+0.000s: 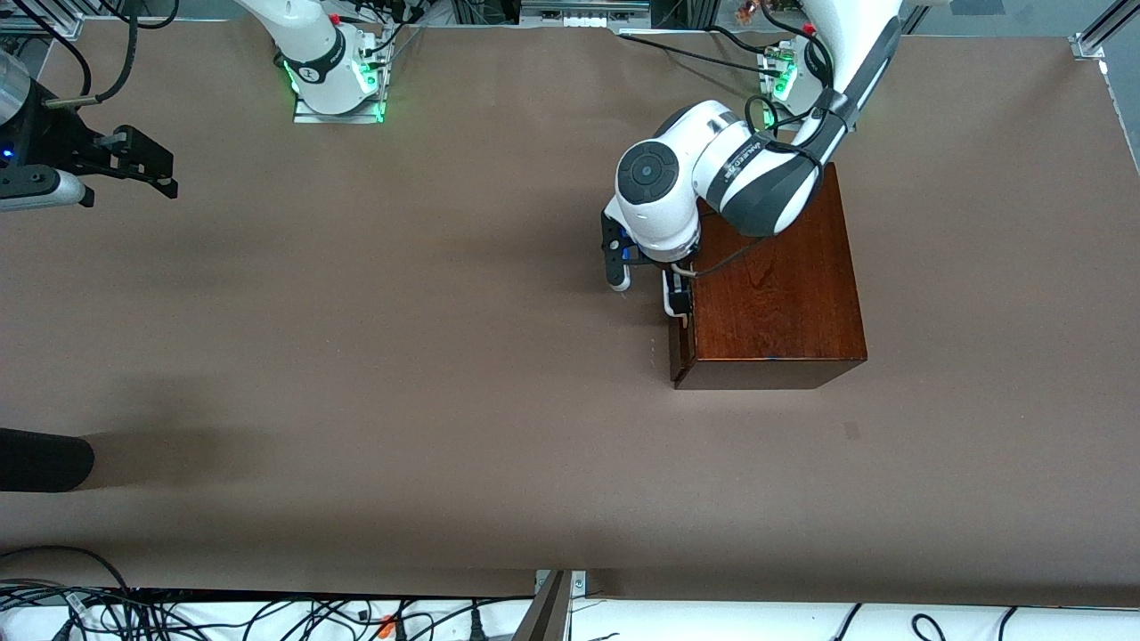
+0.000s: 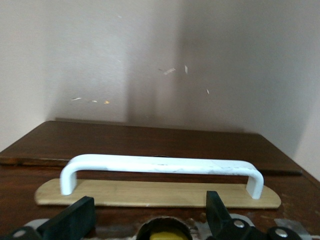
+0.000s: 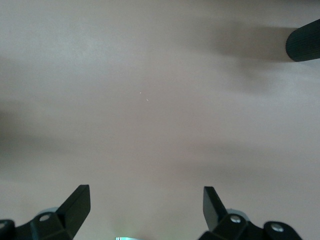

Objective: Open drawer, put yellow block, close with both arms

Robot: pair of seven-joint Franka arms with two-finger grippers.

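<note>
The mahogany box stands toward the left arm's end of the table. Its drawer front faces the right arm's end and looks pushed in. My left gripper is open right in front of the drawer, its fingers apart on either side of the white handle's line, not touching it. A yellow patch shows between the fingers in the left wrist view; I cannot tell what it is. No yellow block shows in the front view. My right gripper is open and empty over bare table at the right arm's end.
A black cylinder juts in over the table's edge at the right arm's end, nearer the front camera; it also shows in the right wrist view. Brown table spreads between the box and that end.
</note>
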